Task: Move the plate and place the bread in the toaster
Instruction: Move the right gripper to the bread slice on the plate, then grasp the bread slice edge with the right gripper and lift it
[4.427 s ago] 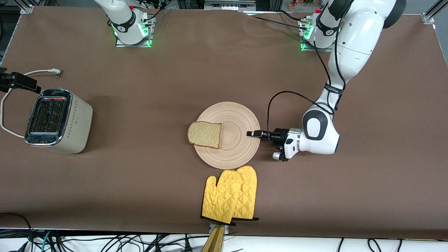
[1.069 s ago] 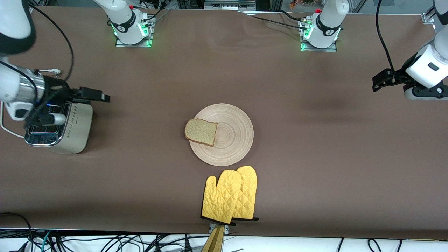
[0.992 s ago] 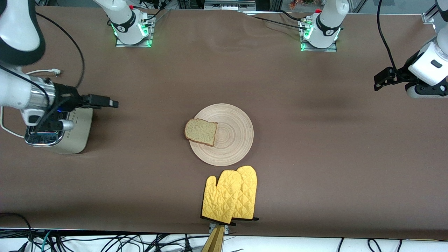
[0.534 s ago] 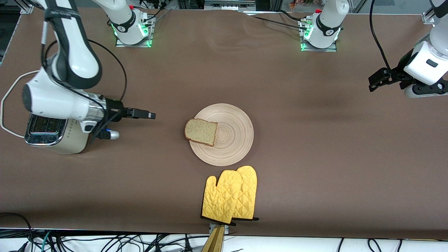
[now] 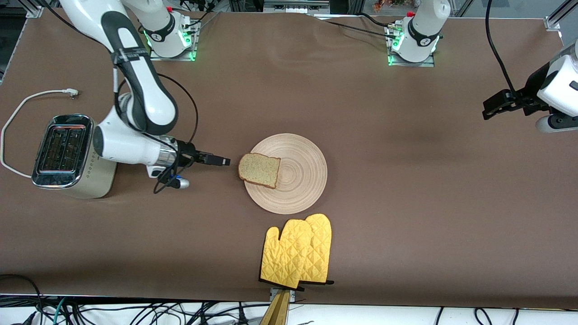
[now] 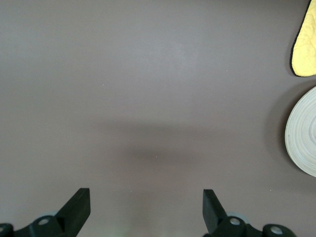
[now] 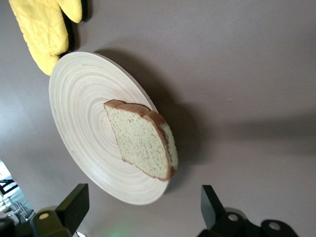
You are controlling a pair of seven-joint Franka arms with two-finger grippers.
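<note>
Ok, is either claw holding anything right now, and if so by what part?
Nothing is held. The right claw is open beside the bread, not touching it. The left claw is open over the table's left-arm end.

**Right wrist view: bread slice on plate edge, open fingers in frame**

Right gripper [image 7: 143,210] wide open, nothing between its fingers [image 7: 74,202]. Over brown table cover [image 7: 237,74]. Wooden plate [image 7: 79,98] with ring grooves, seen tilted by the camera angle. Bread [image 7: 140,138] lies on the plate, its crust edge overhanging the rim at about 3 o'clock of the plate's centre. Yellow oven mitts [image 7: 42,24] at about 11 o'clock of the plate, just beside its rim.
</note>
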